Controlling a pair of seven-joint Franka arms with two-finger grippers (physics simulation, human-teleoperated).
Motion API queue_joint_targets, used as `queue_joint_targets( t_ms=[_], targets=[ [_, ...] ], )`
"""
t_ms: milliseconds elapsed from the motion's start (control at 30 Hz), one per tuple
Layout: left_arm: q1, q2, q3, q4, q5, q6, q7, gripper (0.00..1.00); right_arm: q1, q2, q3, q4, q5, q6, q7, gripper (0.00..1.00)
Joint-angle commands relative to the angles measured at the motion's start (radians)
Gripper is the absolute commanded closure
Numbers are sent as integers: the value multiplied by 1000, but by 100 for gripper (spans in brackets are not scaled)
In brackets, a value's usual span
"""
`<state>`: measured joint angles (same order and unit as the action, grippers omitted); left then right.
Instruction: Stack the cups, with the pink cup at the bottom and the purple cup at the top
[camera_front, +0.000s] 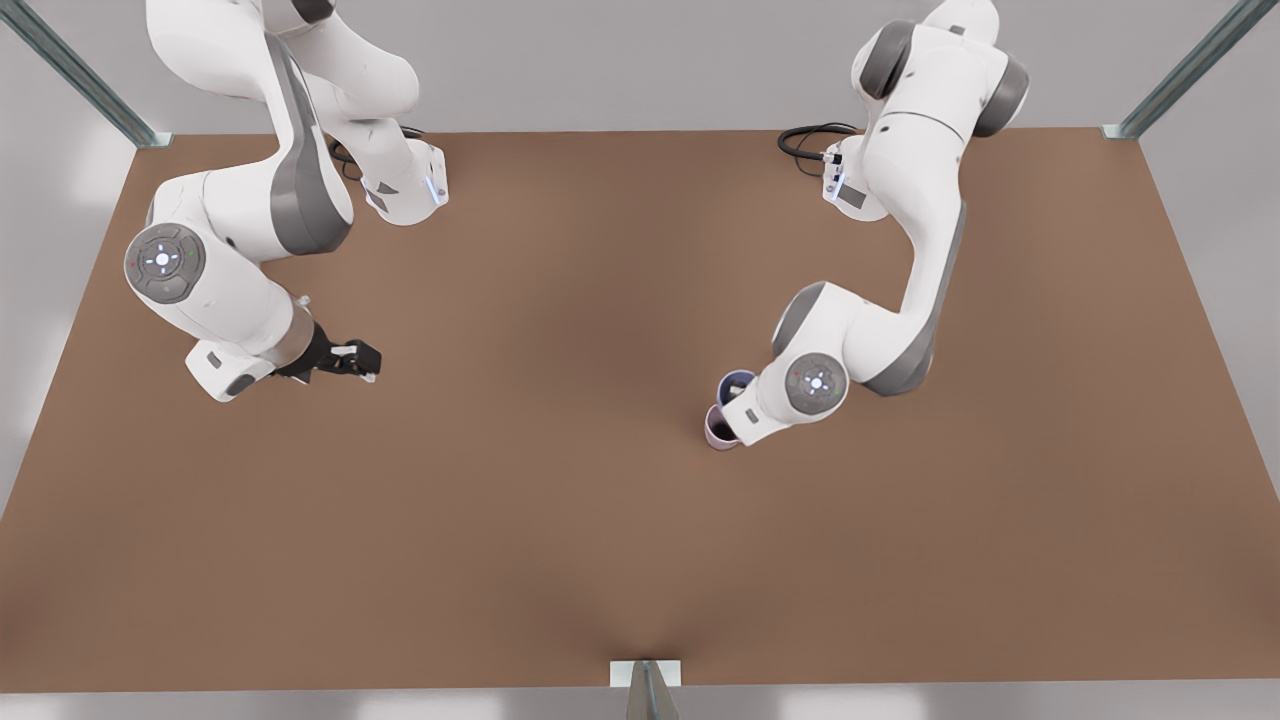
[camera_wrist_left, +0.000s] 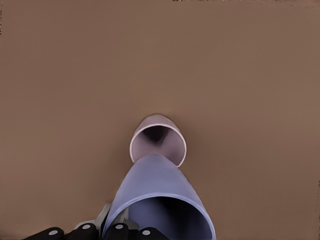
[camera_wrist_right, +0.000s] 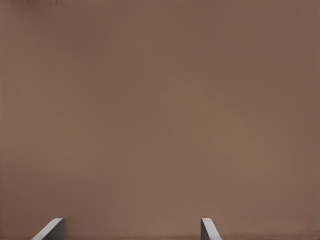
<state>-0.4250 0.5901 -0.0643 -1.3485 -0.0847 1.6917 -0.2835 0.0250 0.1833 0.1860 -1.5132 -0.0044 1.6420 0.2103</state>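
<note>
Two arms, two cups, one brown table (camera_front: 560, 520).

Front view's left: the right gripper (camera_front: 362, 360) hangs over bare tabletop, well apart from both cups. This arm waits. Its wrist view has two pale fingertips (camera_wrist_right: 51, 230) set wide apart with nothing between them, so the claw is open and empty, brown surface beneath.

Front view's right: the other arm bends down toward the table, its wrist covering much of the cups. This is the left arm, matched by the cups in its wrist view. Cups counted: two, one of each colour.

The purple cup (camera_front: 737, 382) shows its rim and dark inside just beyond the wrist housing, on the far side of the pink one. In the left wrist view the purple cup (camera_wrist_left: 159, 200) lies close to the camera, mouth toward the lens, tilted. The left gripper (camera_wrist_left: 112, 231) has dark finger parts against the cup's wall at the rim: claw closed on the purple cup.

The pink cup (camera_front: 718, 428) stands on the table just beside the purple one, nearer the camera. In the left wrist view the pink cup (camera_wrist_left: 158, 140) sits just past the purple cup's base, mouth visible, dark inside. Whether the two cups touch cannot be told.
</note>
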Motion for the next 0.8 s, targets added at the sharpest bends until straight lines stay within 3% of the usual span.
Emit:
queue_joint_targets(
  t_ms=[0,767],
  targets=[
    [0,7,0,0,-7,31,-327,79,-1,-1,0,1,1,1,87,0],
    [9,68,-12,-21,-33,108,-324,79,-1,2,1,1,3,13,78,0]
  ],
)
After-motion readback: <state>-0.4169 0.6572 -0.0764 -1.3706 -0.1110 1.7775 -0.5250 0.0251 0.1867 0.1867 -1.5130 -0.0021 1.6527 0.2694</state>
